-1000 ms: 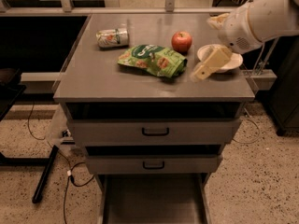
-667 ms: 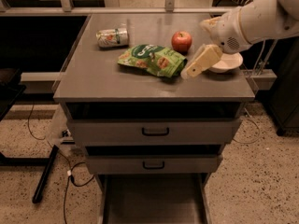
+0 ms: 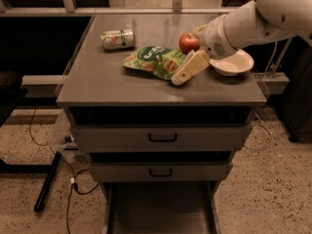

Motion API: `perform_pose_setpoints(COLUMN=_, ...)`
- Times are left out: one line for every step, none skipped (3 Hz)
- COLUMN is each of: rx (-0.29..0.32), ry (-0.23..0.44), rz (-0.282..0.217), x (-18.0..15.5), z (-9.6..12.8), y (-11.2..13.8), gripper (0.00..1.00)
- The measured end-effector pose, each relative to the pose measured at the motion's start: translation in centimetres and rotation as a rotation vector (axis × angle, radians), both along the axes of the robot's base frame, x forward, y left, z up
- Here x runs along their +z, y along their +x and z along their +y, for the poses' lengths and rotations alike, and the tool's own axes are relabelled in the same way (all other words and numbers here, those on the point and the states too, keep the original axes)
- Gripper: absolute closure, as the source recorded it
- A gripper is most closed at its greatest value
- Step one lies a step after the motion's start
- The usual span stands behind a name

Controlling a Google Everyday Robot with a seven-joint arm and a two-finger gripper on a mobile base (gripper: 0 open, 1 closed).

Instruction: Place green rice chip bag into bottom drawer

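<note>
The green rice chip bag (image 3: 155, 60) lies flat on the grey cabinet top (image 3: 107, 82), a little right of centre. My gripper (image 3: 177, 79) is at the bag's right edge, pointing down and left, low over the top; it touches or nearly touches the bag. The white arm (image 3: 253, 18) reaches in from the upper right. The bottom drawer (image 3: 158, 211) is pulled out at the foot of the cabinet, and its grey tray holds nothing that I can see.
A red apple (image 3: 189, 42) sits just behind the gripper. A white bowl (image 3: 234, 65) stands at the right edge. A green-and-white can (image 3: 117, 39) lies on its side at the back left. Two upper drawers (image 3: 162, 138) with black handles are shut. Cables lie on the floor at left.
The gripper has moved left and down across the cabinet top, from beside the bowl to the bag's right edge. The bag, apple and can have not moved.
</note>
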State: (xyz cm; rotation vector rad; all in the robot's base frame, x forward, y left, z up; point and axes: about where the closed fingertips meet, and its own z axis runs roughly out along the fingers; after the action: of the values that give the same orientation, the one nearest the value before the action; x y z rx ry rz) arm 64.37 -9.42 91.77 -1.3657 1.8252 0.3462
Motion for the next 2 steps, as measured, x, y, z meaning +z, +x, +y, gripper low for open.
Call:
perform_pose_setpoints(rx=-0.024, ry=-0.071, rz=-0.022, x=-1.9, z=0.1, y=1.9, gripper=0.0)
perform_pose_setpoints(rx=-0.042, ry=-0.1, rz=-0.033, x=-2.8, z=0.1, y=3.9, gripper=0.0)
